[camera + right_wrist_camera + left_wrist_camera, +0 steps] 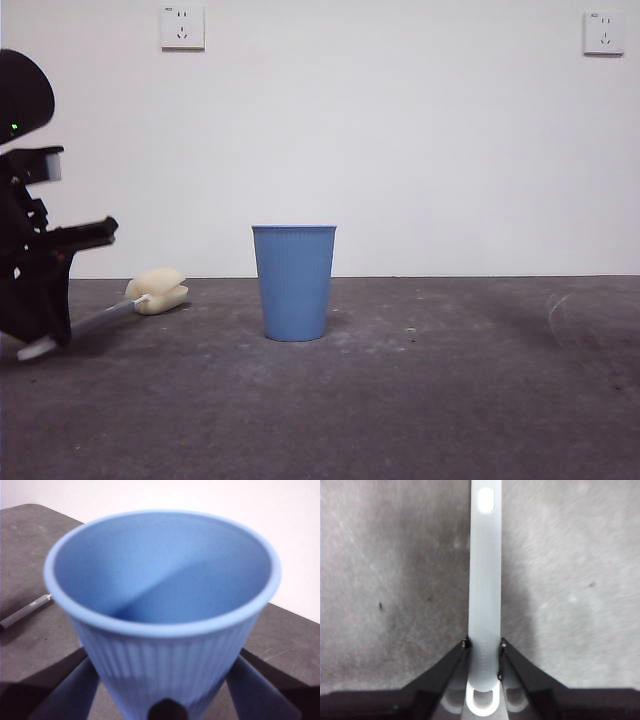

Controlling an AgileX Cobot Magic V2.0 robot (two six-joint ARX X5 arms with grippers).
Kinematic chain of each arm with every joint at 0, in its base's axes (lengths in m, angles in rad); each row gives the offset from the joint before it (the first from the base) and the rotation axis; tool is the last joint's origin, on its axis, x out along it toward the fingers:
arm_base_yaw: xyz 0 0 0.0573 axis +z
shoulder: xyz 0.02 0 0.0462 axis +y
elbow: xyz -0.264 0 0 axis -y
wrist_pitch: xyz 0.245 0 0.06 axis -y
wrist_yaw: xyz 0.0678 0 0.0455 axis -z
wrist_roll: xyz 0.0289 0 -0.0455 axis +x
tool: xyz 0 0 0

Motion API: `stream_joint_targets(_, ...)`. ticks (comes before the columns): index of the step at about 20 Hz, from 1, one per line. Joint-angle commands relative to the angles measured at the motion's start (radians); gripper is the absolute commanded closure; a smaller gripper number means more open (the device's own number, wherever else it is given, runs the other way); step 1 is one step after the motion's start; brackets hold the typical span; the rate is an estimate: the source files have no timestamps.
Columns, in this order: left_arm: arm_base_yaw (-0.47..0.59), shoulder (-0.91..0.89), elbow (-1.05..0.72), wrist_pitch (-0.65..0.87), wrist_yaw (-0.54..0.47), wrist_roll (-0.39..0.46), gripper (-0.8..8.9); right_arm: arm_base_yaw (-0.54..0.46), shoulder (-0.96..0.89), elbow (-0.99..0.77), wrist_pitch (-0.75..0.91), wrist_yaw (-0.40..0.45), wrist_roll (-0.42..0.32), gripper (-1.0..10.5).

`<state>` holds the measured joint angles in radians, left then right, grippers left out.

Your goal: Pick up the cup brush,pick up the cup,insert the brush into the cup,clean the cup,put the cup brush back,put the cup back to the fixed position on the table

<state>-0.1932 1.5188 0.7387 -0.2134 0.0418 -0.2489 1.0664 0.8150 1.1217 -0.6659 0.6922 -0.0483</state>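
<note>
The left pincer [483, 644] is pinching the cup brush [485, 580]. Its two black jaws are pressing against the opposite sides of the flat pale handle, close to the looped end, and the rest of the handle is running straight out from between the tips over the worktop [395, 580]. In the front view this arm is showing as a big dark shape at the left edge, reaching down to the worktop. The handle's whitish end is lying at its foot, and the shaft is slanting away toward the cream-yellow sponge head [158, 290]. The head is resting on the worktop, so the brush is lying flat and is about to be let go.

The right pincer [165, 700] is gripping the cup [165, 610]. Its jaws are blurred, but they are standing on either side of the ribbed lower wall and are lying against it. The open mouth of the cup is facing the wrist camera and filling most of that view, and the inside is looking bare. Behind it the dark worktop is running back to a pale wall. A thin grey stick with a pale tip [25, 612] is lying on the worktop to one side, and I cannot tell whether it is the brush handle.

A second blue cup [294, 282] is standing upright on the worktop at the middle of the front view, well apart from the sponge head. No pincer is near it. The right arm is not showing in the front view.
</note>
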Motion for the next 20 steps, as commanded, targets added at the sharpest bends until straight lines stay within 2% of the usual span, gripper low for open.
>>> stream_joint_targets(1, -0.012, 0.035, -0.007, -0.002, -0.016, -0.013, 8.22, -0.001, 0.0, 0.002, 0.006, 0.005, 0.012, 9.6)
stream_joint_targets(5, -0.029, 0.049, -0.006, 0.001, -0.016, -0.016, 8.01, -0.001, 0.0, 0.001, 0.004, 0.005, 0.012, 9.6)
stream_joint_targets(6, -0.029, 0.044, -0.006, 0.0, -0.016, -0.016, 7.34, -0.001, 0.0, 0.001, 0.002, 0.005, 0.012, 9.6)
stream_joint_targets(8, -0.028, 0.031, -0.006, -0.004, -0.016, -0.016, 5.24, -0.001, 0.0, 0.001, -0.006, 0.005, 0.012, 9.6)
stream_joint_targets(10, -0.028, 0.013, -0.006, -0.01, -0.015, -0.016, 4.64, -0.001, 0.0, 0.001, -0.016, 0.006, 0.012, 9.6)
stream_joint_targets(16, -0.028, -0.078, -0.004, -0.041, -0.005, -0.013, 4.63, -0.001, 0.0, 0.001, -0.015, 0.008, 0.012, 9.6)
stream_joint_targets(20, -0.026, -0.219, -0.004, -0.087, 0.023, -0.008, 4.63, -0.001, 0.007, -0.013, 0.047, 0.042, -0.008, 9.6)
